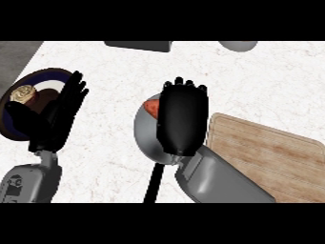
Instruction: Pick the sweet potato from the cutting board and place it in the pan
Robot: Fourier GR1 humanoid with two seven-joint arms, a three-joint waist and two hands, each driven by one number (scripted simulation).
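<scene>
The sweet potato (151, 107) shows as a small orange-red patch inside the grey pan (143, 133), at the pan's upper left. The rest of it is hidden under my right hand (183, 119). That hand hovers palm down over the pan with its fingers stretched toward the far side. The pan's black handle (153, 183) points toward the near edge. The wooden cutting board (277, 157) lies to the right of the pan with nothing on it. My left hand (55, 116) rests open at the left, fingers up, over a plate.
A dark round plate (14, 119) with a bread roll (24, 93) sits at the left edge, partly behind my left hand. A grey object (140, 45) and a pale bowl-like shape (237, 45) lie at the far edge of the white marble counter.
</scene>
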